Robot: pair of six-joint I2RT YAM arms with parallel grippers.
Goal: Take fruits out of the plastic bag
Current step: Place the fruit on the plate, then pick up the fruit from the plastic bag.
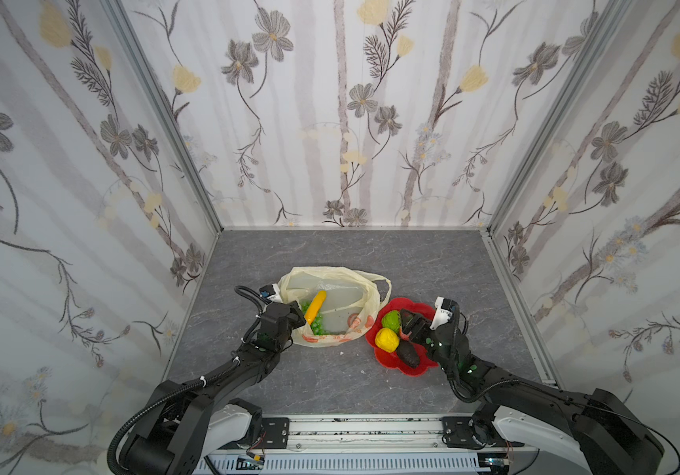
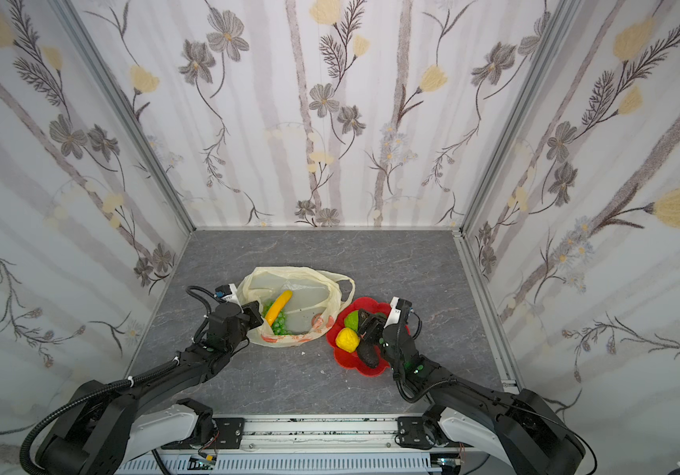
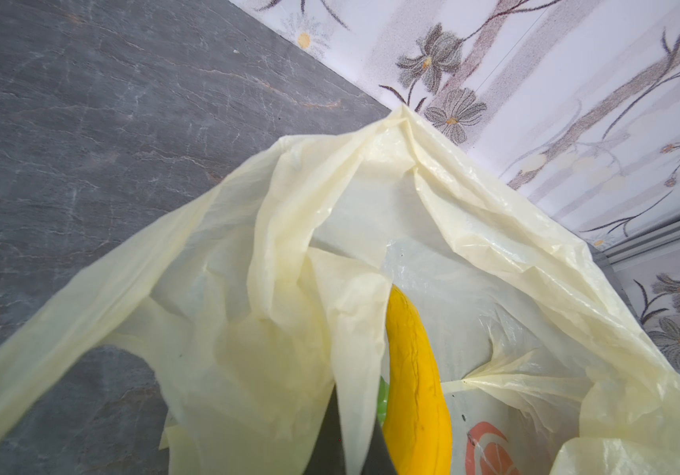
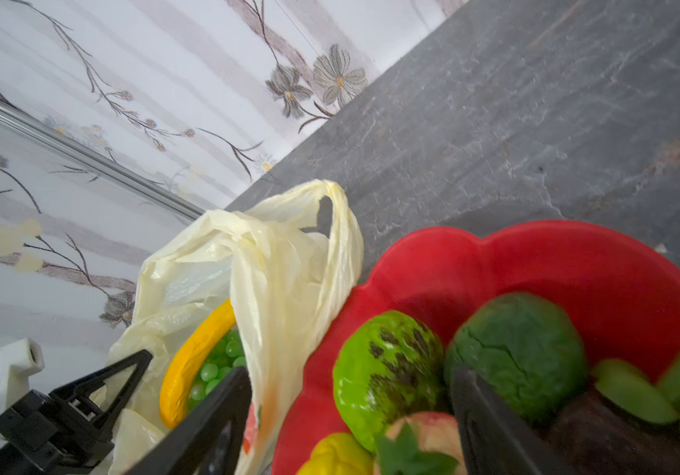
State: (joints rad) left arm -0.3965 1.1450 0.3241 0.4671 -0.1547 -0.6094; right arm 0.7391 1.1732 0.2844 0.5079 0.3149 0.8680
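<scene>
Nearest, on the red flower-shaped plate right of centre: dark avocado at the near rim, bumpy yellow lemon just beside it, bumpy green citrus behind. Low over them, right claw: stands with fingers wide apart, grips nothing. Shows, in the right wrist view, a strawberry and a dark brown piece with green leaves also on the plate, next to a darker green round fruit.

Level with that, on the left, left claw: pinches together on the left rim of the plastic bag, film caught between the fingers in the left wrist view. Lies open-mouthed on the grey worktop, one side against the plate's rim. Holds the yellow banana, resting on the green grape bunch.

Farther back, one handle loop draped toward the plate; beyond it, worktop up to the flowered wall.
</scene>
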